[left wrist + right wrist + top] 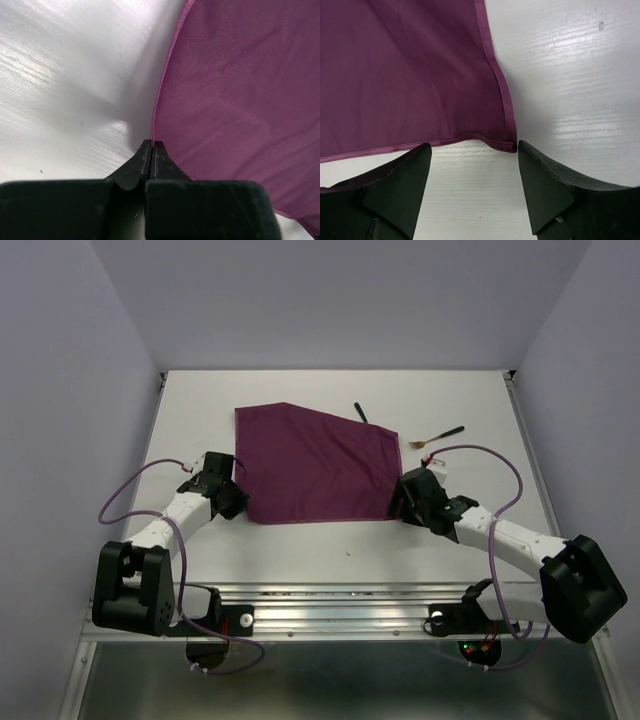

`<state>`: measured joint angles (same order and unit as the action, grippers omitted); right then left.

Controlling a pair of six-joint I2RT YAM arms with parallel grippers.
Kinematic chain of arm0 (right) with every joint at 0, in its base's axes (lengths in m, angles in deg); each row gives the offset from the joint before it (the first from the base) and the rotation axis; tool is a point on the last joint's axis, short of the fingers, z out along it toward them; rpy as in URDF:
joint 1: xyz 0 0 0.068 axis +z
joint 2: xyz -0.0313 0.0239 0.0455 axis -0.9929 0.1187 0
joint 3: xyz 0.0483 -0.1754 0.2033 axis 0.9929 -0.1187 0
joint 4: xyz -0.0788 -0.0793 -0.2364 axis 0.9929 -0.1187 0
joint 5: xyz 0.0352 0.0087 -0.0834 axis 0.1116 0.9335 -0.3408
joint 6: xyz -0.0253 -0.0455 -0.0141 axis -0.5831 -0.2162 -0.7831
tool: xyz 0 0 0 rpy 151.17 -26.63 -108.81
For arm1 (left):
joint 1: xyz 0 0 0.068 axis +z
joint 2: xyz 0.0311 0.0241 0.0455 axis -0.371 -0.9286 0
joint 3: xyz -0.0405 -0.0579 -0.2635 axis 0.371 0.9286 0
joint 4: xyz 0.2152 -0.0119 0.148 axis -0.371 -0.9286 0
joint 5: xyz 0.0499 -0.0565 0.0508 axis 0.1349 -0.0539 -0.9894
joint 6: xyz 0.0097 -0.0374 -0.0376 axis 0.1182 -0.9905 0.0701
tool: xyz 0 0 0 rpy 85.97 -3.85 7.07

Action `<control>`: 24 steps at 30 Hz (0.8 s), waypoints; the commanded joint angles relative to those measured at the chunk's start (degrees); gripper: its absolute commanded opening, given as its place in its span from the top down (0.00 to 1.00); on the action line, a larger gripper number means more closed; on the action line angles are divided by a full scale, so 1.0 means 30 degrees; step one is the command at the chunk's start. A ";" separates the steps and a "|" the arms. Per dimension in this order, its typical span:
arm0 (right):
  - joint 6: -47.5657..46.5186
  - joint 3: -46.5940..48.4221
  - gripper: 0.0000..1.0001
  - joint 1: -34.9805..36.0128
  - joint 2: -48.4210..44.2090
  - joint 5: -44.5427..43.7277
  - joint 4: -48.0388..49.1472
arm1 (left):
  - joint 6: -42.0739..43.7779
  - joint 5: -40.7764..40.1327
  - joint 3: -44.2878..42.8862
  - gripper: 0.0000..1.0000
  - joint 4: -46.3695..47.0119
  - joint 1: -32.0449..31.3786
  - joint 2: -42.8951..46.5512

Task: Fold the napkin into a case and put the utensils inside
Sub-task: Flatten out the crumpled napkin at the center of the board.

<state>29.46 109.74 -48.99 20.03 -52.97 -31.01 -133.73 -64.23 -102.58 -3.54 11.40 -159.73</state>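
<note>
The magenta-purple napkin (315,465) lies spread open mid-table, its far right corner cut off at an angle. My left gripper (236,492) is shut on the napkin's left edge; in the left wrist view the closed fingertips (152,146) pinch the hem and the cloth (240,100) rises off the table. My right gripper (399,498) is open at the near right corner. In the right wrist view that corner (510,145) lies between the open jaws (474,146), close to the right finger. One utensil (441,435) with a gold end lies right of the napkin. Another utensil's black handle (360,414) sticks out at the far edge.
White table (300,550) with raised side rails; lavender walls surround it. Purple cables loop beside both arms. The metal mounting rail (330,610) runs along the near edge.
</note>
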 commanded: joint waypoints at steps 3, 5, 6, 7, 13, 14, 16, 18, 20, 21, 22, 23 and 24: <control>0.0738 -0.0278 0.25 0.0027 0.0647 0.0073 -0.0253 | 0.0323 -0.0030 -0.0320 1.00 -0.0048 0.0059 0.0299; 0.0534 -0.0190 0.25 0.0027 0.1057 -0.0131 -0.0282 | 0.0177 -0.0351 -0.0349 1.00 -0.0253 0.0059 0.0474; 0.0533 -0.0044 0.25 0.0027 0.1203 -0.0481 -0.0369 | 0.0061 -0.0614 -0.0407 1.00 -0.0457 0.0059 0.0591; 0.0562 0.0073 0.25 0.0027 0.1553 -0.0862 -0.0921 | -0.0085 -0.0791 -0.0437 1.00 -0.0546 0.0088 0.0679; 0.0122 -0.0013 0.25 -0.0148 0.1703 -0.0341 -0.0430 | -0.0438 -0.2519 -0.0817 1.00 -0.1541 0.0088 0.1938; 0.0122 -0.0072 0.25 -0.0148 0.1703 0.0068 -0.0284 | -0.0642 -0.3014 -0.0963 1.00 -0.1688 0.0088 0.2056; 0.0151 -0.0159 0.25 -0.0148 0.1673 0.0480 0.0302 | -0.0789 -0.3282 -0.0994 1.00 -0.1865 0.0117 0.2466; 0.0297 -0.0364 0.26 -0.0148 0.1644 0.1154 0.1002 | -0.0819 -0.3225 -0.0936 1.00 -0.1749 0.0117 0.2613; 0.0531 -0.0743 0.26 -0.0322 0.1556 0.1708 0.1502 | -0.0849 -0.3050 -0.0907 1.00 -0.1807 0.0117 0.2497; 0.0736 -0.0891 0.27 -0.0324 0.1585 0.2032 0.2114 | -0.0878 -0.2962 -0.0906 1.00 -0.1691 0.0117 0.2322; 0.0883 -0.1037 0.28 -0.0324 0.1643 0.2296 0.2381 | -0.0849 -0.2903 -0.0877 1.00 -0.1632 0.0117 0.2263; 0.1000 -0.1155 0.29 -0.0324 0.1731 0.2792 0.2645 | -0.0878 -0.2728 -0.0819 1.00 -0.1573 0.0117 0.2233; 0.1233 -0.1301 0.30 -0.0324 0.1935 0.2971 0.3054 | -0.0849 -0.2610 -0.0731 1.00 -0.1427 0.0117 0.2146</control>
<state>30.49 107.75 -49.49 25.36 -49.39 -28.74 -135.61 -71.29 -103.52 -7.32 11.40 -153.24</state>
